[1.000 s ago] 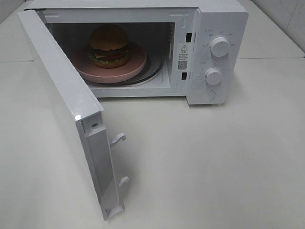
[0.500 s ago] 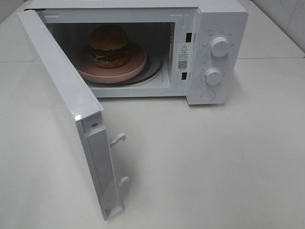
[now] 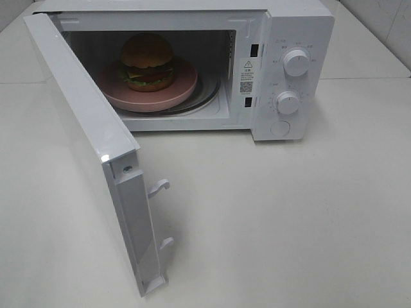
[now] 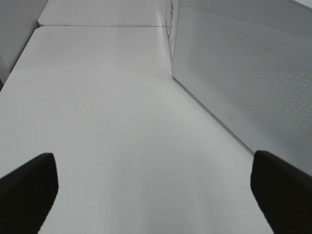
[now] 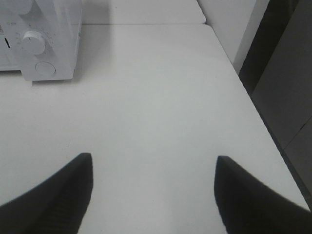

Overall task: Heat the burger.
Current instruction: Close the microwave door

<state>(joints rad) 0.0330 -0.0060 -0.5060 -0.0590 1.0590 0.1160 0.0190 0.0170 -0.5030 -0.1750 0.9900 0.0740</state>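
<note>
1. Left gripper [image 4: 153, 163]: fingers spread wide, holding nothing, well above the desk [image 3: 289, 218]. Its camera shows a white perforated panel close alongside, which I read as the outer face of the door [image 4: 243, 73]. It isn't touching the panel.
2. The door [image 3: 83, 122] is swung partly open on its left hinge. Its long axis runs from the microwave's [image 3: 302, 19] front-left corner out toward the camera, latch hooks at the free end.
3. The burger [image 3: 147, 62] sits upright in the middle of the pink plate [image 3: 183, 90], and the plate is on the glass turntable [image 3: 209, 96] inside the cavity. Loading looks done (nothing left to carry).
4. Key relation: the next step is probably closing the door. It lies between the left gripper and the cavity, so the left arm is nearer and can push the outer face rightward and back. From the right, the other arm would have to go around the free edge.
5. The upper knob [image 3: 296, 62] and lower knob [image 3: 288, 102] are on the panel right of the cavity, with a round button [image 3: 280, 128] below.
6. Right gripper [image 5: 153, 161]: fingers spread, empty, over bare desk well apart from the panel. It's the better-placed arm for the knobs once the door is shut.
</note>
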